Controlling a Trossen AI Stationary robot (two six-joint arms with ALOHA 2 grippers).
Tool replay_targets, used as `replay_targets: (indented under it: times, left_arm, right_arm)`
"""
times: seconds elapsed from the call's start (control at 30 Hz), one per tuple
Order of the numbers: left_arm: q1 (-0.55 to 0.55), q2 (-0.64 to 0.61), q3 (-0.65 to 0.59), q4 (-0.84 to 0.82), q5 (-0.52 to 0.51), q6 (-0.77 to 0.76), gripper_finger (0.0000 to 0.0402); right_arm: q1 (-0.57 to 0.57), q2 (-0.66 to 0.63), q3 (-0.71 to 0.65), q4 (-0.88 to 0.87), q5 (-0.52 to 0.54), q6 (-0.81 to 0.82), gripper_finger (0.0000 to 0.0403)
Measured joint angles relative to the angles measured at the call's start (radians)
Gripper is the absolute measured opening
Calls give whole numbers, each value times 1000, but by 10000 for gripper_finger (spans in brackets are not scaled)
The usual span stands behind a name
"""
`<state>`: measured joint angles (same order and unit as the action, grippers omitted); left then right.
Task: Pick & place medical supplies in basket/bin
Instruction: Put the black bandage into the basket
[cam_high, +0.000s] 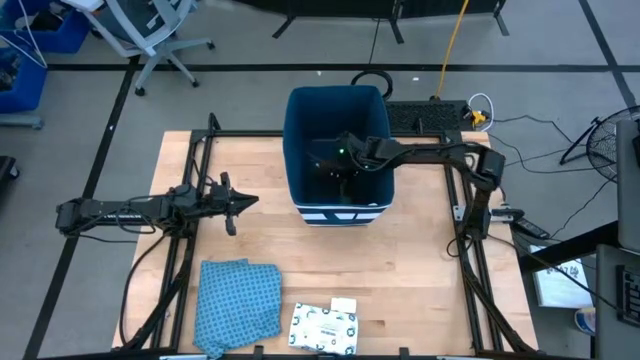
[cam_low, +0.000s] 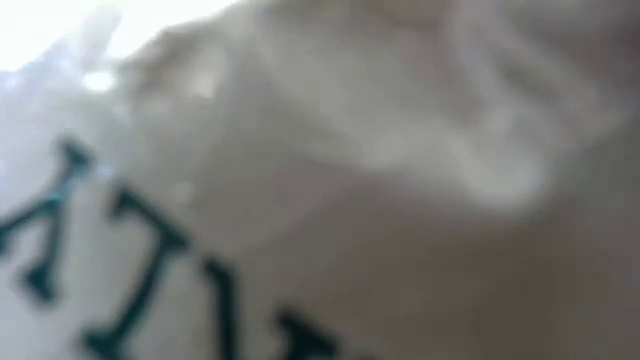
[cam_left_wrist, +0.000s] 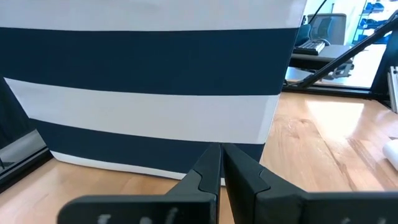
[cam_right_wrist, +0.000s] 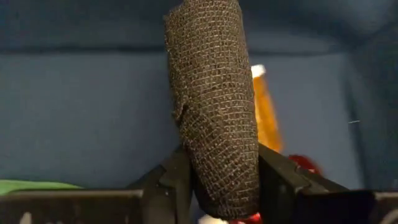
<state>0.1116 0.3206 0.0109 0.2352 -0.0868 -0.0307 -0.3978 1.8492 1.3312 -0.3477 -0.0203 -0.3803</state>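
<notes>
The left gripper (cam_high: 243, 203) hovers near the table's left edge, fingers pressed together on nothing, with bare wood between it and the bin (cam_high: 300, 130). A blue cloth (cam_high: 236, 303) lies at the front edge, a white pouch (cam_high: 324, 326) just right of it. The bin stands mid-table toward the back edge. The right gripper (cam_right_wrist: 225, 186) reaches inside it, pinching a black wrap roll (cam_right_wrist: 214, 106) above an orange tube (cam_right_wrist: 266, 115) and a green piece (cam_right_wrist: 25, 185).

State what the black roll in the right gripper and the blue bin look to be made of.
Black roll, held in the right gripper: looks like crinkled woven elastic bandage, matte, with a visible mesh weave. Blue bin: probably soft fabric, matte, with white stripes; its walls look slightly bowed.
</notes>
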Motion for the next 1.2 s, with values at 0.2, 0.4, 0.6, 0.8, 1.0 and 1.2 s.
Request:
replay_targets:
  times: [0.2,0.4,0.6,0.8,1.0,1.2]
  left_arm:
    - [0,0,0,0,2,0,21]
    - [0,0,0,-1,3,-4,21]
    - [0,0,0,0,3,-4,21]
    - [0,0,0,3,-1,-4,21]
    - [0,0,0,3,-2,9,21]
    - [0,0,0,2,-2,22,21]
  right_arm:
    - [-8,-145,0,-3,0,37,126]
    - [-9,-318,0,-3,51,65,126]
    - [-9,-454,0,-1,46,98,126]
    - [-15,-439,1,-32,8,106,121]
    - [-7,-289,1,-75,-71,86,119]
    - [-8,-117,0,-76,-84,22,119]
